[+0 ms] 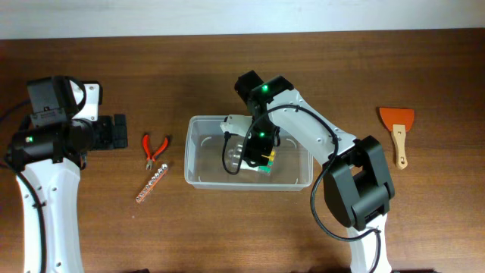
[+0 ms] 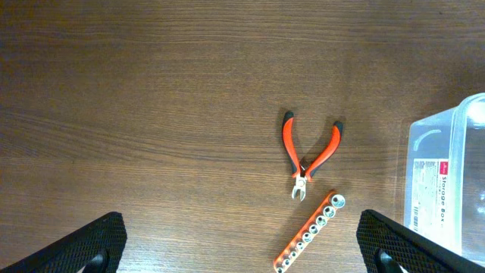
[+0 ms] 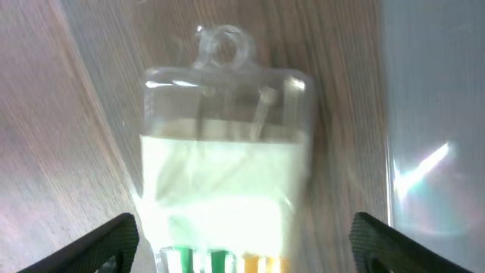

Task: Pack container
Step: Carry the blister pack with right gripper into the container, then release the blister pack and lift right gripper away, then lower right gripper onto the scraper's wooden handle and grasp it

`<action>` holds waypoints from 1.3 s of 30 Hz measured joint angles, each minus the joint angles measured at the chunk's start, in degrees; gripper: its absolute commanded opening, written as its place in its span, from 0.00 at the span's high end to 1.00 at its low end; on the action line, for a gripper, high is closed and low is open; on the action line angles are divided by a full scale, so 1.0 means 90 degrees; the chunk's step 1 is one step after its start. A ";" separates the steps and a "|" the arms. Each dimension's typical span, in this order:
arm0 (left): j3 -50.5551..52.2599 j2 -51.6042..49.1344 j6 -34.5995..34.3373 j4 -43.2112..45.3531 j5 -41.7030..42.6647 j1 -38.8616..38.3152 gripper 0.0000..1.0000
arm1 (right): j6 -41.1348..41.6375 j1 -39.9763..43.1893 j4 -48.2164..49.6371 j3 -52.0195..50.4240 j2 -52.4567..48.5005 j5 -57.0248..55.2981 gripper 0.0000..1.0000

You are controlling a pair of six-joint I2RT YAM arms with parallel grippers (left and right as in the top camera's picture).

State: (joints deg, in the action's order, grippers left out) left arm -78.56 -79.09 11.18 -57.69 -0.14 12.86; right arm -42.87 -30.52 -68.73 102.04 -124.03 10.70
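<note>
The container (image 1: 198, 174) is a clear plastic bin at the table's centre; its wall (image 3: 432, 114) shows in the right wrist view and its labelled end (image 2: 447, 174) in the left wrist view. Inside it lies a clear blister pack (image 3: 223, 167) with a white card and green and yellow pieces (image 1: 267, 162). My right gripper (image 3: 242, 250) hangs open over the pack, its fingers wide on either side and apart from it (image 1: 256, 155). My left gripper (image 2: 242, 258) is open and empty at the far left (image 1: 117, 133).
Red-handled pliers (image 1: 155, 149) (image 2: 309, 148) and an orange socket rail (image 1: 152, 183) (image 2: 311, 233) lie on the wood between the left gripper and the bin. An orange scraper with a wooden handle (image 1: 398, 129) rests at the far right.
</note>
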 measured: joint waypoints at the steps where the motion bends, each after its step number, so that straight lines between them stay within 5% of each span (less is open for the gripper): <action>1: 0.0000 0.0000 0.0000 0.0000 0.0000 0.0000 0.01 | 0.0000 0.0000 0.0000 0.0000 0.0000 0.0000 0.11; 7: 0.0000 0.0000 0.0000 0.0000 0.0000 0.0000 0.01 | 0.0078 -0.0002 -0.0248 0.0024 0.0000 0.0000 0.00; 16: 0.0000 0.0000 0.0000 0.0000 0.0000 0.0000 0.01 | 0.1319 0.0097 -0.0986 0.1768 0.0906 -0.0736 0.01; 19: 0.0000 0.0000 0.0000 0.0002 0.0000 0.0000 0.01 | 0.2271 0.0733 -0.1117 0.2302 0.1685 -0.1319 0.01; 25: 0.0000 0.0000 0.0000 0.0000 0.0000 0.0000 0.01 | 0.3687 0.3512 -0.1982 0.2569 0.2497 -0.1938 0.01; 31: 0.0000 0.0000 0.0000 0.0002 0.0000 0.0000 0.01 | 0.3716 0.5173 -0.1836 0.1945 0.2397 -0.1933 0.01; 39: 0.0000 0.0000 0.0000 0.0002 0.0000 0.0000 0.01 | 0.3075 0.5821 0.0255 -0.0447 0.2314 -0.1819 0.01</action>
State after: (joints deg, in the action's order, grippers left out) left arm -78.56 -79.09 11.18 -57.67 -0.14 12.86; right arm -15.20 21.87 -66.43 98.02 -103.20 -5.67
